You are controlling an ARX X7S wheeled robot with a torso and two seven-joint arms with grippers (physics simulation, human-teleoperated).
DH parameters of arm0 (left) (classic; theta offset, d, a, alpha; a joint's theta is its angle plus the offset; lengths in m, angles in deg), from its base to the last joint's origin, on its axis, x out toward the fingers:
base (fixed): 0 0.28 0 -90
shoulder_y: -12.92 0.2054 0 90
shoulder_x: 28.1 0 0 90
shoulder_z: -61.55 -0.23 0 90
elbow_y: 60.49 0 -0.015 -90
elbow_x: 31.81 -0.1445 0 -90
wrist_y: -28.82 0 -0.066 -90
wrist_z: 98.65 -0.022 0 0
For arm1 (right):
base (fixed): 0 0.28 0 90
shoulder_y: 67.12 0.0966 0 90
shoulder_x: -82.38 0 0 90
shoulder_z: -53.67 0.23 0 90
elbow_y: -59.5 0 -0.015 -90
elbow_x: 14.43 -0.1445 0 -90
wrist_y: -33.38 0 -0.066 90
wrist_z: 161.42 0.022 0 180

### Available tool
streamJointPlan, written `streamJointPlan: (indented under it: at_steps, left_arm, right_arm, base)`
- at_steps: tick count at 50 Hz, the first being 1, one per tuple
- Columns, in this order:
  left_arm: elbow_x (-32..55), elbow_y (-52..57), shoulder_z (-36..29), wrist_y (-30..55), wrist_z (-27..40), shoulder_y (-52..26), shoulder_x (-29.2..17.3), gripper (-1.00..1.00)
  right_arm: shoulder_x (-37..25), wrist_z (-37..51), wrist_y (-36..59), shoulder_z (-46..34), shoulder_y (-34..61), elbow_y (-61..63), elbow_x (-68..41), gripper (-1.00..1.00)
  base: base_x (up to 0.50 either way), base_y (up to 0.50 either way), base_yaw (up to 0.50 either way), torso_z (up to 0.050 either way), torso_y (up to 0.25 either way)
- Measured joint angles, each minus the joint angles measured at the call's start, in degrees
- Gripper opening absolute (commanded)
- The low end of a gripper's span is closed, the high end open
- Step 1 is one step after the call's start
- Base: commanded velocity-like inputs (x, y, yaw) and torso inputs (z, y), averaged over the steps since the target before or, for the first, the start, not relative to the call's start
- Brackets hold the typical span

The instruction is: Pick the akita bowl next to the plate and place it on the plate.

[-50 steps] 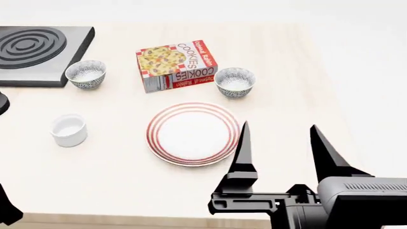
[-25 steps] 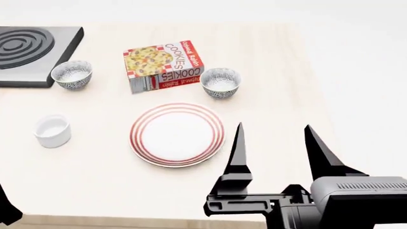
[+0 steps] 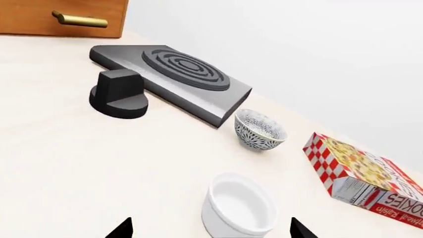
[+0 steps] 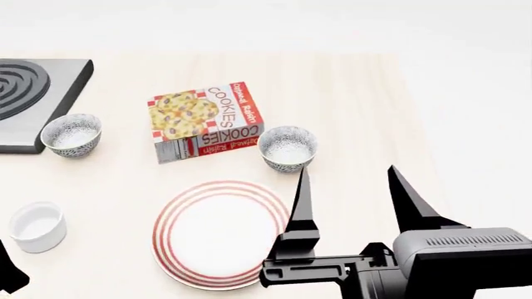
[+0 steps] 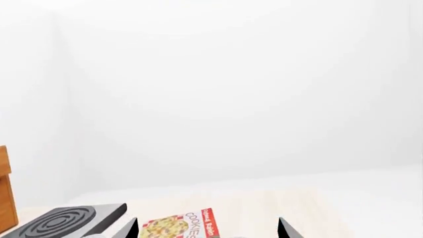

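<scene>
The akita bowl stands upright on the pale wooden bench, near the bench's right edge and about midway between its far and near edges. It sits just beyond the far right rim of the plate, close to it but not touching, and just beside the near right corner of the cookie box, which lies flat with its lid facing up. The plate, white with red rings, lies near the bench's near edge, and nothing rests on it.

The right gripper hangs over the near right part of the bench, its two dark fingers spread wide apart and holding nothing. One finger overlaps the plate's right rim in the head view, and its tip reaches up just short of the akita bowl. In the right wrist view only the finger tips show, with the cookie box between them.

A second speckled bowl stands toward the left edge, just beside the near corner of the black burner. A plain white cup sits near the near left corner. The left gripper hovers just short of that cup with its tips well apart, gripping nothing. A black knob rests on the bench beside the burner.
</scene>
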State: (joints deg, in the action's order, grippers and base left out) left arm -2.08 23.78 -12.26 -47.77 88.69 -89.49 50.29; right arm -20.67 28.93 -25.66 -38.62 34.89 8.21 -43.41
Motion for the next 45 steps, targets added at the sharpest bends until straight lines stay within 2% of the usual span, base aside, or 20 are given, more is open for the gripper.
streamJointPlan:
  at_steps: [12,45]
  left_arm:
    - [0.3,0.0,-0.3,-0.1,0.3,0.2,-0.3,1.00]
    - [1.2,-0.2,-1.2,-0.7,0.9,0.2,-0.9,1.00]
  right_arm:
    - [-0.5,0.4,0.1,-0.6,0.1,-0.1,-0.1,1.00]
    - [-1.2,1.3,-0.5,-1.4,0.3,-1.6,-0.3,1.00]
  base:
    - [0.24,0.00,0.00,0.000,0.000]
    - [0.47,0.03,0.00,0.000,0.001]
